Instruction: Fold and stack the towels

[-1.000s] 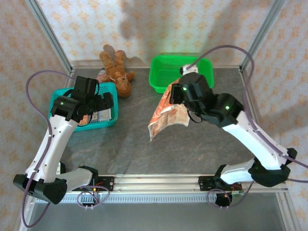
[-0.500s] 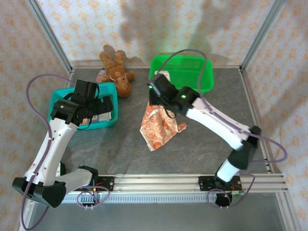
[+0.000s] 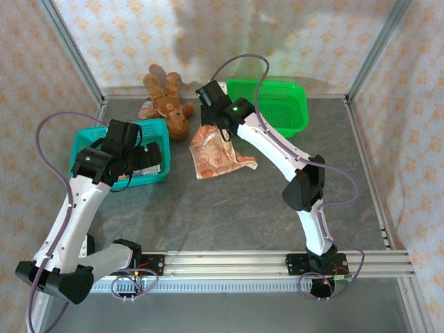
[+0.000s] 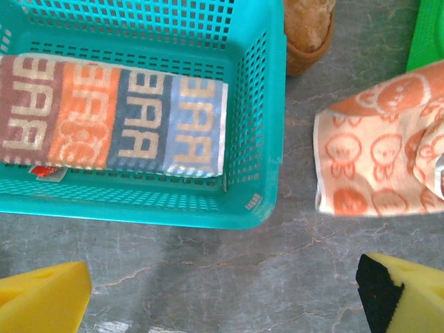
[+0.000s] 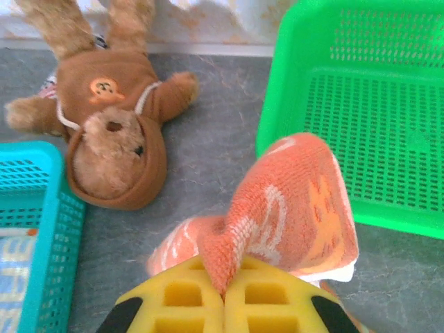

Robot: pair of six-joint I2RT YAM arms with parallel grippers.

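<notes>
While the right end effector (image 5: 223,295) is pinching the orange towel (image 3: 216,158) in shut fingers, its tail lying on the table (image 3: 229,215) just beside the teal basket (image 3: 161,173), the left end effector (image 4: 222,295) is hovering wide open and empty over that basket's edge, so laying-out seems in hand, and spreading the cloth flat is probably what the next move is calling for.

Grey marbled tabletop (image 3: 208,208); pale orange-floral walls (image 3: 277,35); aluminium corner posts (image 3: 69,46)

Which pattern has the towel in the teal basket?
The towel has brown, orange, navy and light-blue bands with cream lettering; clearest in left wrist view.
</notes>
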